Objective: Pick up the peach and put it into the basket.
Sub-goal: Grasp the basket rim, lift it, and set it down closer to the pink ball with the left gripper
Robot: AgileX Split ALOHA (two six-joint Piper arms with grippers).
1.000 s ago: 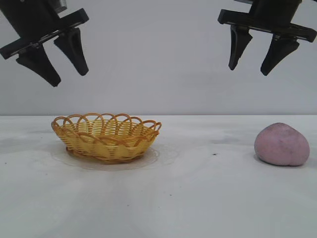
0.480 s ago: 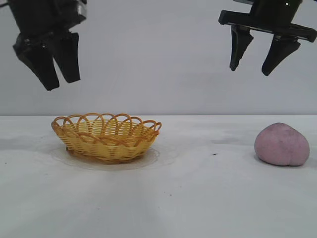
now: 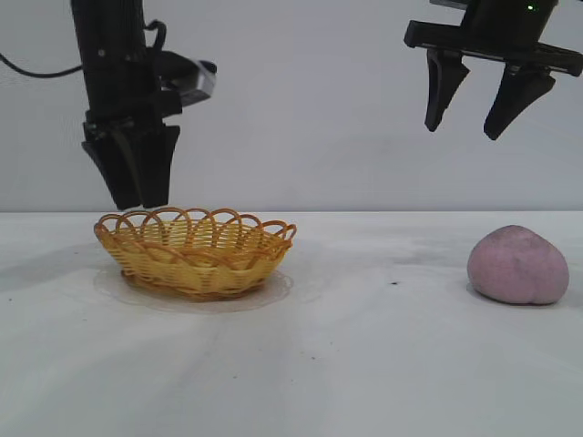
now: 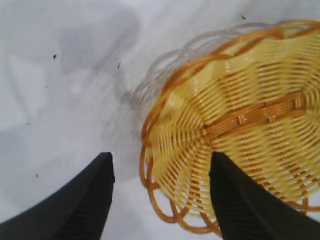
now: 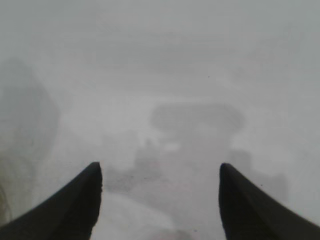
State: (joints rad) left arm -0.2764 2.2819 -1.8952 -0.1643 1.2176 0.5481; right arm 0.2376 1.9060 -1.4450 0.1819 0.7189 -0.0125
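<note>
The peach (image 3: 518, 265) sits on the counter (image 3: 364, 364), well apart from the basket (image 3: 195, 252). The right tool (image 3: 474, 114) hangs high above it, spread wide and empty. The left tool (image 3: 135, 187) hovers at the basket's rim, fingers apart. The peach looks matte, rounded and light, so I'd pinch it across its broad middle.

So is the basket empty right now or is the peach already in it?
Empty. The basket shows only bare weave inside in the left wrist view, and the peach sits on the table, well apart from it.
</note>
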